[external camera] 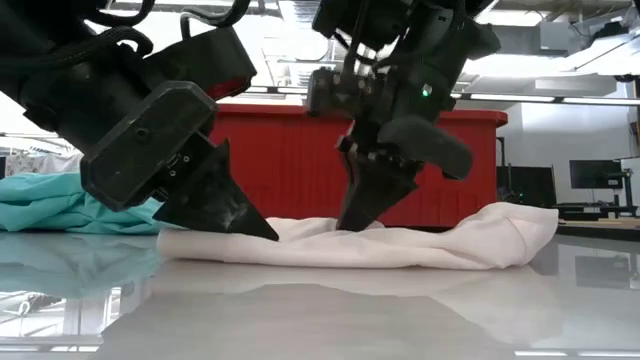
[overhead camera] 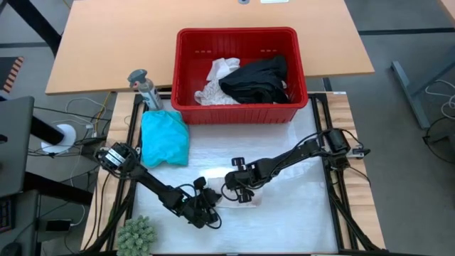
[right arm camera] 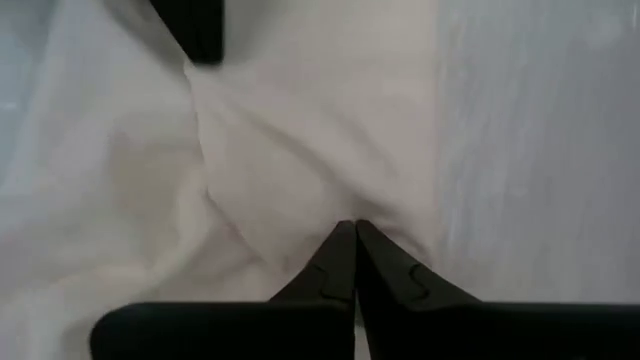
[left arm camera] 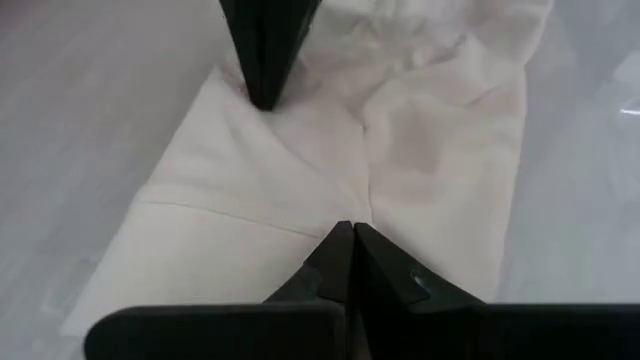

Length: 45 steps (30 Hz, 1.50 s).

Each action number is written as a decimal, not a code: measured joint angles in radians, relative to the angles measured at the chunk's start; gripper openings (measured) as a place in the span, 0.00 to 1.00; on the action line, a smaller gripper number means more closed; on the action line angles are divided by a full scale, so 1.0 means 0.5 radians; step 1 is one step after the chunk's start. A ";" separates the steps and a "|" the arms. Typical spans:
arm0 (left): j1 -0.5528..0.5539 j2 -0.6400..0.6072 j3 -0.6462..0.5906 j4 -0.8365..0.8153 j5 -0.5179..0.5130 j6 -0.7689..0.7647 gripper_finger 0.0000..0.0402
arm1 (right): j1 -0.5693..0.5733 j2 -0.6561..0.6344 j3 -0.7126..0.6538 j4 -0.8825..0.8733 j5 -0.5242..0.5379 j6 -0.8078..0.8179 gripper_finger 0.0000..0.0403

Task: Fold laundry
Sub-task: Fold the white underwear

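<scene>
Both grippers, left [left arm camera: 352,232] and right [right arm camera: 352,230], pinch the cream garment [left arm camera: 300,190] on the counter [external camera: 320,310], jaws together; next, probably lift and fold over.

This is a robotics lab or workshop, not a home. Beyond the right claw [external camera: 352,222] a dark computer monitor [external camera: 592,174] stands on a desk, under bare ceiling ducts [external camera: 560,40]. Loose cables [overhead camera: 91,117] trail over the grey floor out past the left claw [overhead camera: 211,217], and the worktable [overhead camera: 340,107] sits in a black metal frame
</scene>
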 joint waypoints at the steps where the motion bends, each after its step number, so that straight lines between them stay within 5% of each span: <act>1: 0.000 0.000 -0.001 -0.001 0.002 0.002 0.00 | 0.001 -0.030 0.000 -0.007 -0.002 -0.014 0.09; 6: 0.003 0.000 -0.001 -0.038 0.005 0.049 0.00 | 0.007 -0.228 0.001 -0.187 -0.072 -0.105 0.11; 15: 0.018 0.001 -0.001 -0.051 -0.009 0.027 0.00 | 0.266 -0.489 0.001 -0.581 -0.546 -0.106 0.21; 22: 0.084 0.002 -0.002 0.082 -0.014 0.017 0.00 | 0.649 -0.454 0.000 -0.663 -0.134 -0.105 0.41; 29: 0.145 0.004 -0.004 0.152 0.052 0.005 0.00 | 0.697 -0.385 0.001 -0.782 0.272 0.271 0.61; 41: 0.181 0.014 -0.005 0.249 0.060 -0.005 0.00 | 0.594 -0.019 0.008 -0.922 0.198 0.433 0.62; 45: 0.182 0.014 -0.005 0.250 0.077 0.014 0.00 | 0.575 0.005 0.020 -0.958 0.218 0.517 0.55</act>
